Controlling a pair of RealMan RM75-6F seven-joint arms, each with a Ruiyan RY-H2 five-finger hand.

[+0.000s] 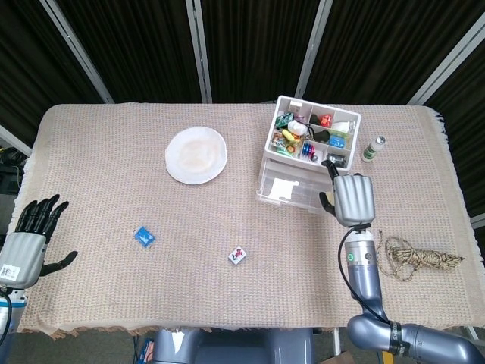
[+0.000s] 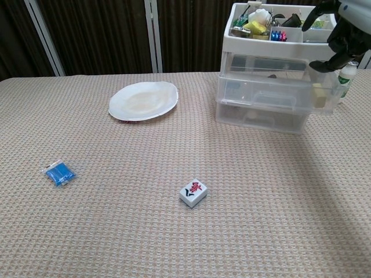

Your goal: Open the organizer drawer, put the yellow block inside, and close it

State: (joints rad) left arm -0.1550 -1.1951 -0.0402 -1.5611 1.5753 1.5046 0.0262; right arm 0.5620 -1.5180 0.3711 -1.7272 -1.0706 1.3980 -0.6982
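The middle drawer (image 2: 278, 92) of the organizer (image 1: 307, 163) stands pulled out, and the yellow block (image 2: 319, 94) seems to lie inside it at its right end, so I judge only the closing is left. The right hand (image 1: 351, 199) hangs over the drawer's right corner with fingers (image 2: 327, 58) curled and holding nothing, while the left hand (image 1: 29, 241) hovers open above the table (image 1: 114, 280) edge. A plate (image 1: 196, 155), a blue packet (image 1: 144, 236), a tile (image 1: 239, 255), a small bottle (image 1: 373, 148) and a rope bundle (image 1: 415, 258) lie around, none blocking the drawer

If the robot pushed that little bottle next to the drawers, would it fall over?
Probably, yes. The bottle stands upright and looks tall for its narrow base, so a push near the top would likely tip it. Its round body suggests it would then roll on the woven tablecloth. It looks small, so probably light.
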